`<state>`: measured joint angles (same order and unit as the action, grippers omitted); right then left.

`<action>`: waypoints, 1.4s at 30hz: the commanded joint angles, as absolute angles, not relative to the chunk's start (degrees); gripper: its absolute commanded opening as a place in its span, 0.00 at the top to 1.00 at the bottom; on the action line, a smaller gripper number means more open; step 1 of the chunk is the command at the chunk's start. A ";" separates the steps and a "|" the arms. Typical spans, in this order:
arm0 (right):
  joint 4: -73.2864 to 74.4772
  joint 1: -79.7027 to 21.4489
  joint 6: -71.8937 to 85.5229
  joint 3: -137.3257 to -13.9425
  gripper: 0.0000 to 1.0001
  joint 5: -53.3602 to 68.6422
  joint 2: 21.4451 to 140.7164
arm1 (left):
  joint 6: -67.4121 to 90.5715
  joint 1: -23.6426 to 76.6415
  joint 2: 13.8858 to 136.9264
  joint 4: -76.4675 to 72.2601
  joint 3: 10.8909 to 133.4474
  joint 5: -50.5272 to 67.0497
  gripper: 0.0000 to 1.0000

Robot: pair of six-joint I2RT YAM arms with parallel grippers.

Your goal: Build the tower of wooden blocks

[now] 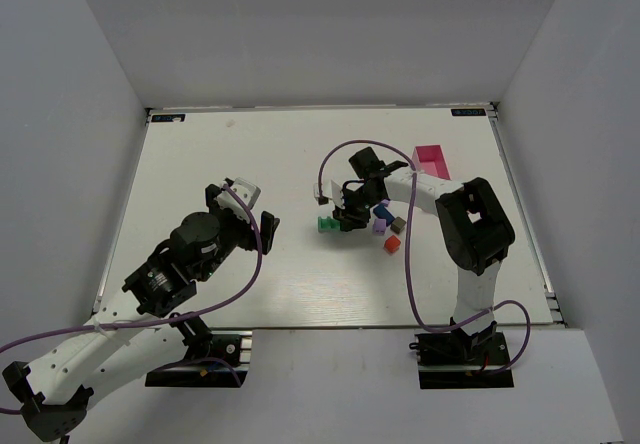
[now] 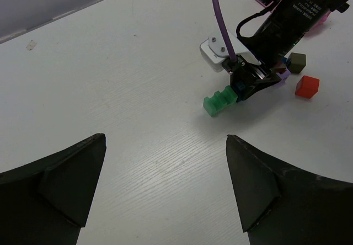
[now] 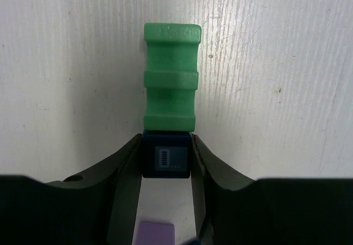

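Observation:
A green ridged block (image 3: 171, 79) lies on the white table (image 3: 276, 63). A dark blue block (image 3: 166, 155) touches its near end. My right gripper (image 3: 166, 148) is shut on the dark blue block, with its fingers (image 3: 129, 170) pressed on both sides. In the top view the right gripper (image 1: 345, 219) sits low beside the green block (image 1: 327, 224). Loose purple (image 1: 379, 227), red (image 1: 392, 245), grey-brown (image 1: 398, 224) and blue (image 1: 382, 210) cubes lie just to its right. My left gripper (image 2: 165, 140) hangs open and holds nothing, some way left of the green block (image 2: 219, 101).
A pink rectangular box (image 1: 432, 159) stands at the back right, behind the right arm. A purple cable (image 1: 335, 159) loops over the right wrist. Grey walls close in the table on three sides.

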<state>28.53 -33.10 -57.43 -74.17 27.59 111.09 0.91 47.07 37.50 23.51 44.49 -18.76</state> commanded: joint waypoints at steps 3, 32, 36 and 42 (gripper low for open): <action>29.18 -33.49 -58.10 -75.24 0.60 29.36 111.80 | 0.79 46.85 37.35 22.76 44.38 -18.19 0.00; 27.69 -33.92 -57.13 -74.53 0.37 28.13 111.97 | 0.79 46.85 37.35 22.76 44.38 -18.19 0.00; 27.68 -34.01 -57.04 -74.53 0.32 28.04 111.71 | 0.79 46.85 37.35 22.76 44.38 -18.19 0.00; 27.34 -33.40 -56.43 -74.01 0.10 27.07 111.53 | 0.79 46.85 37.35 22.76 44.38 -18.19 0.00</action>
<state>28.25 -33.50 -57.08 -74.17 27.18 111.48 0.91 47.07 37.50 23.51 44.49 -18.76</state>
